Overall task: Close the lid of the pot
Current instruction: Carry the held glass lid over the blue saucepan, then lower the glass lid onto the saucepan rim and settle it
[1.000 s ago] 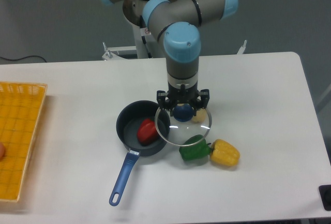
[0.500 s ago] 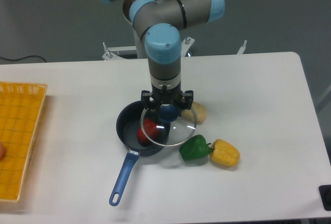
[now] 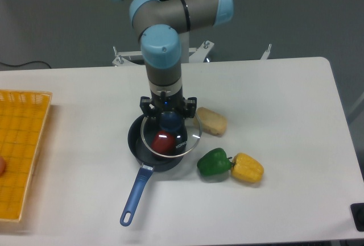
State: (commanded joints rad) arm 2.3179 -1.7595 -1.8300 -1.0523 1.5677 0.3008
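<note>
Your gripper (image 3: 169, 113) is clamped on the lid (image 3: 170, 136) knob; the pot (image 3: 136, 141) sits below, slightly left, so nudge that way.

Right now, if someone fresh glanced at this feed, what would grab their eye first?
Most likely the gripper at the table's centre, shut on the blue knob of the glass lid, which hangs over the pot but sits a little to its right. Through the glass a red pepper shows inside the pot. To the right lie a green pepper and a yellow pepper side by side.
</note>
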